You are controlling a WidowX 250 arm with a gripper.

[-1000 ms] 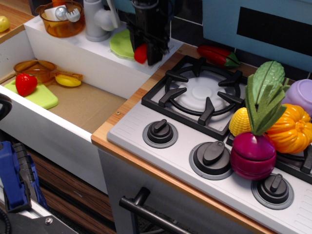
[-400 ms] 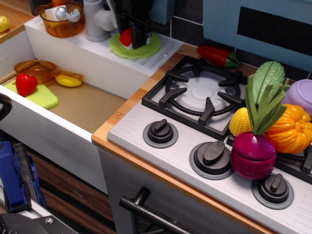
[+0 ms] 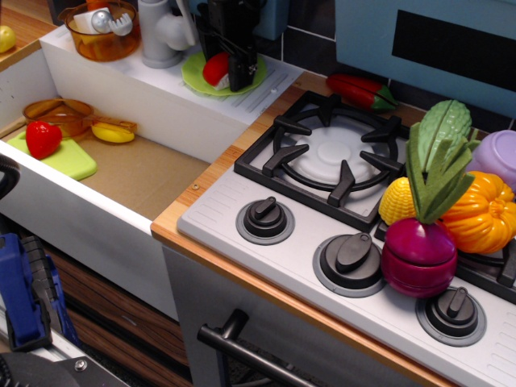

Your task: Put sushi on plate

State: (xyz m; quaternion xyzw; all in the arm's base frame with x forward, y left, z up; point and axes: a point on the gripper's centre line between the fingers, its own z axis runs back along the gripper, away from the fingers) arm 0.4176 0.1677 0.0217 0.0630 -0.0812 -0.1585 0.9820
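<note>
The sushi [image 3: 215, 69], with a red top and a white base, lies tilted on the round light-green plate [image 3: 197, 74] on the white ledge behind the sink. My black gripper [image 3: 223, 64] hangs right over the plate with its fingers on either side of the sushi. The right finger [image 3: 239, 71] stands just beside the sushi, and the jaws look parted. The gripper hides the back part of the plate.
A grey faucet [image 3: 160, 32] and an orange bowl [image 3: 101, 34] stand left of the plate. A red pepper [image 3: 360, 91] lies by the stove burner [image 3: 330, 153]. In the sink are a red strawberry toy [image 3: 42, 139] on a green cutting board [image 3: 68, 161] and an orange pan [image 3: 60, 115].
The gripper carried the sushi left from the ledge's edge to over the plate, then lowered it. The right finger now stands farther from the sushi, which rests on the plate.
</note>
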